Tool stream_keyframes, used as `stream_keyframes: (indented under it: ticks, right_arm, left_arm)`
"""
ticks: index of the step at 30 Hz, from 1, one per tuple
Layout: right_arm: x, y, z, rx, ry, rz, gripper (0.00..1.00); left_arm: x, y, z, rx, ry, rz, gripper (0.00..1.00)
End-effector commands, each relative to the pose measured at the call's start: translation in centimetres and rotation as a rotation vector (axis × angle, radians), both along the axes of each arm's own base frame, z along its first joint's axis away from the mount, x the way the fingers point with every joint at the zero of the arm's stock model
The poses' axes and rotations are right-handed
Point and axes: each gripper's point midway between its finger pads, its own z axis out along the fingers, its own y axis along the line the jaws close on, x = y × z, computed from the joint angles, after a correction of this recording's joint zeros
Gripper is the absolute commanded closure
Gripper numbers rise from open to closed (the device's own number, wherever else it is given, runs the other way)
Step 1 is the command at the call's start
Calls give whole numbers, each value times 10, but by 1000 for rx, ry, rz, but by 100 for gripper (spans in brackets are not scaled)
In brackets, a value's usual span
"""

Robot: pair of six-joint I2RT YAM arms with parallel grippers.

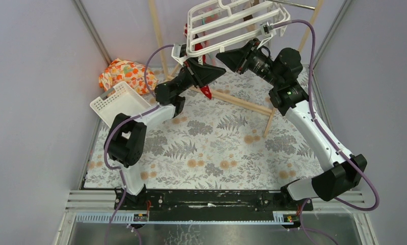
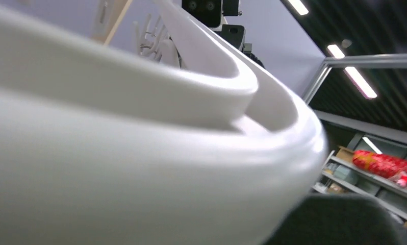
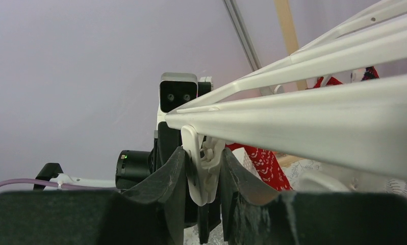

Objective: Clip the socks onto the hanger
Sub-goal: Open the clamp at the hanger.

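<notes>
The white grid hanger hangs tilted at the back, and its rim fills the left wrist view. My right gripper reaches under its bars. There its fingers press both sides of a small white clip. My left gripper points right beneath the hanger's near-left corner, and a red patterned sock dangles from it. That sock shows just behind the clip. The hanger hides the left jaws from their own camera. The other socks are not clear to see.
An orange floral bundle and a white slotted basket sit at the back left. A wooden rack's bar crosses the patterned mat under the hanger. Grey walls close in on both sides.
</notes>
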Motion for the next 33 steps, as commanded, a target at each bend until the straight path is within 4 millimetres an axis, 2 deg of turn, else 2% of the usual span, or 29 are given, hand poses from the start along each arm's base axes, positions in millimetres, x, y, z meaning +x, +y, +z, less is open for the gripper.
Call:
stream_keyframes:
  ticks: [1,4,7,10,19,27,33]
  right_arm:
    - [-21,-10,55,62,-140,-10,100]
    - [-21,-10,56,62,-139,-10,100]
    - [-20,-8,55,62,-132,-4,100]
    - [-19,-7,54,64,-129,1,100]
    - [-18,-3,45,70,-108,25,100]
    - [-28,-3,43,74,-95,61,100]
    - [-24,-2,36,60,-82,43,100]
  left_arm:
    - [-13,8,-4,58,-177,45,72]
    - [-10,11,-10,82,-210,74,42]
    - [-5,15,-14,102,-233,98,20]
    - [1,17,-13,97,-245,125,4]
    - [16,23,8,28,-237,188,7]
    - [25,23,4,28,-212,219,8]
    - [48,23,10,35,-112,294,7]
